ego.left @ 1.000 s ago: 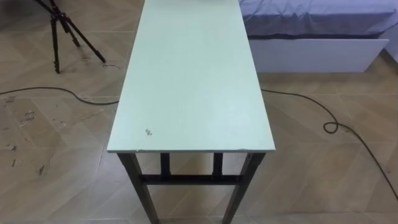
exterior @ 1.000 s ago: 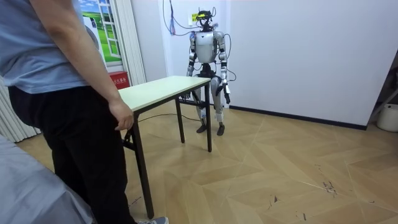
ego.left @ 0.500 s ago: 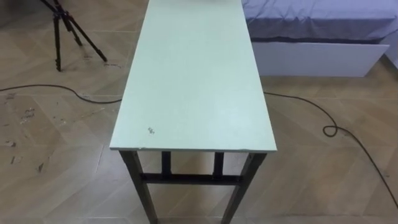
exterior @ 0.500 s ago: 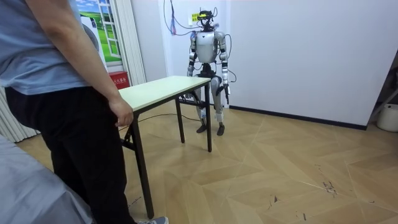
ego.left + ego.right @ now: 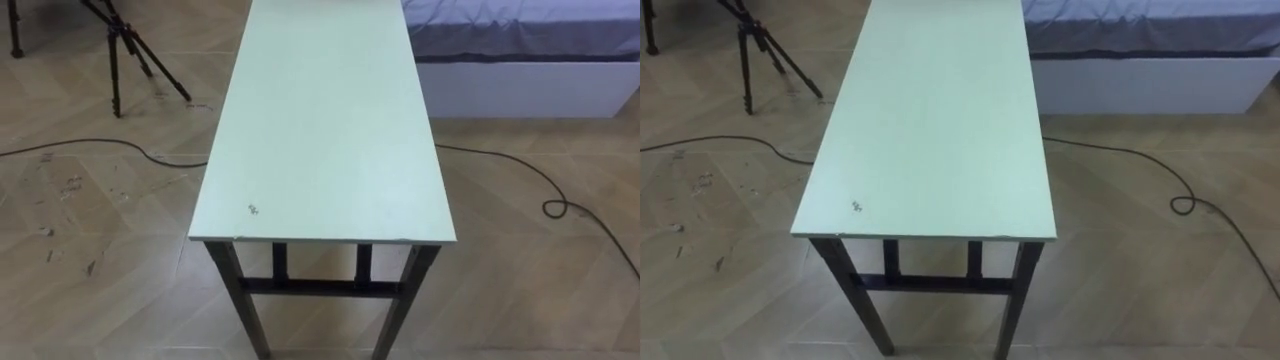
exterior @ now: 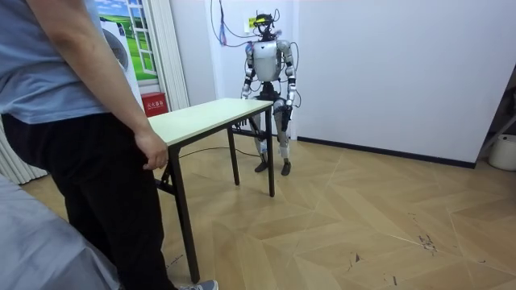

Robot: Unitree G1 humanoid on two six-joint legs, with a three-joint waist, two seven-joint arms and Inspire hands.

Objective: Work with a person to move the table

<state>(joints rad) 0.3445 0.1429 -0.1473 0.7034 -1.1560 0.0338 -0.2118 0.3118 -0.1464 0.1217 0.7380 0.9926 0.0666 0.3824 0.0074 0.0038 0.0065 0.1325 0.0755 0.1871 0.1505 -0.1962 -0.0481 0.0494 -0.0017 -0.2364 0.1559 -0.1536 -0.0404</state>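
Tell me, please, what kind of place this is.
Probably an indoor room furnished like a bedroom and used for recording: a bed with bluish covers stands near the long table, and a tripod stands on the wood-patterned floor.

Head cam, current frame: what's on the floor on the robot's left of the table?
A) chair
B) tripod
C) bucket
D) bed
B: a dark tripod stands on the wood floor on the robot's left of the table, while the bed is on the robot's right.
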